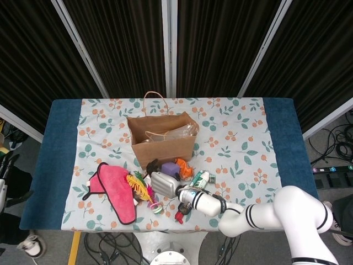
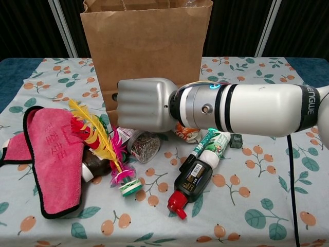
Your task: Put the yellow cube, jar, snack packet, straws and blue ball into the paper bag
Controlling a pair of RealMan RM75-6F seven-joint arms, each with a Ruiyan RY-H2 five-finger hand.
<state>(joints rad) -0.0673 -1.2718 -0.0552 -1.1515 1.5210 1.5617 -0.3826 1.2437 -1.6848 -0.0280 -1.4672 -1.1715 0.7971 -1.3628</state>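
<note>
The brown paper bag (image 1: 162,144) (image 2: 146,46) stands open on the floral cloth, with clear plastic wrap (image 1: 179,131) showing in its mouth. My right hand (image 1: 160,184) (image 2: 144,105) hovers just in front of it over a pile of items, back to the chest camera, fingers curled in with nothing seen in them. A clear jar of clips (image 2: 143,147) lies directly below the hand. An orange snack packet (image 1: 185,168) (image 2: 186,134) sits behind my wrist. I see no yellow cube or blue ball. My left hand is just visible at the far left edge of the head view.
A purple cube (image 1: 169,167) lies by the bag's base. A pink cloth (image 1: 116,192) (image 2: 51,154) and a feather shuttlecock (image 2: 103,141) lie left of the hand. A black bottle with a red cap (image 2: 189,182) and a green-white tube (image 2: 216,145) lie right of it.
</note>
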